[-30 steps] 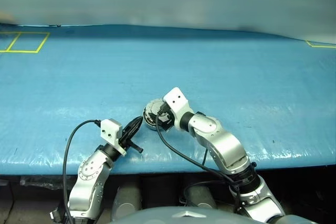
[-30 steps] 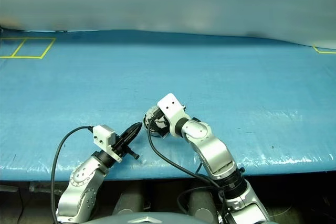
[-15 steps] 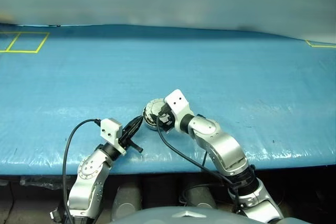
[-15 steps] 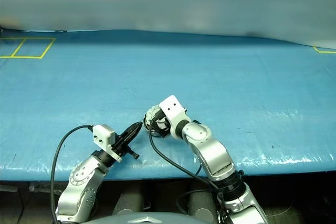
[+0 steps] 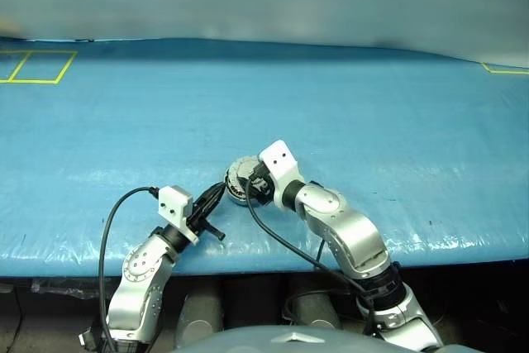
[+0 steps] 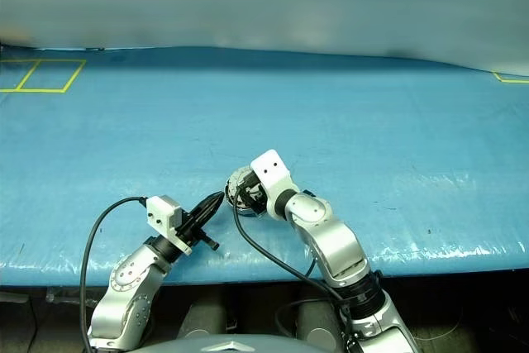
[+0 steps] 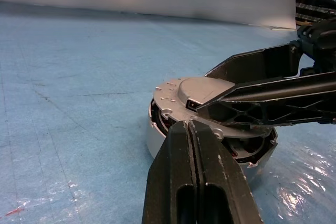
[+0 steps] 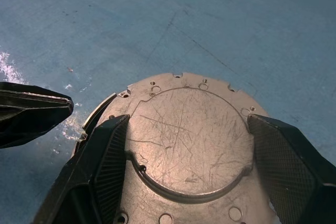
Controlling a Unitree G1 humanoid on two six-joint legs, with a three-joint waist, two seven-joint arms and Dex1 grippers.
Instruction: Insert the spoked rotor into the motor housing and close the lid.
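Where the blue bench (image 5: 347, 113) nears its front edge, sits the motor housing (image 7: 157, 142), lid (image 8: 191, 140) lowered onto it. Straddled by the right tool (image 8: 186, 174), fingers (image 8: 105, 156) spread at the lid's rim. Pressed shut, the left tool (image 7: 191, 127), tip at the housing's side.

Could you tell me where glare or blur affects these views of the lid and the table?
Left eye view: glossy streaks of glare along the blue table near its front edge. Left wrist view: the left gripper looms soft and close; glare patches on the covering beside the motor housing. Right wrist view: the lid sharp, its scratches catching light.
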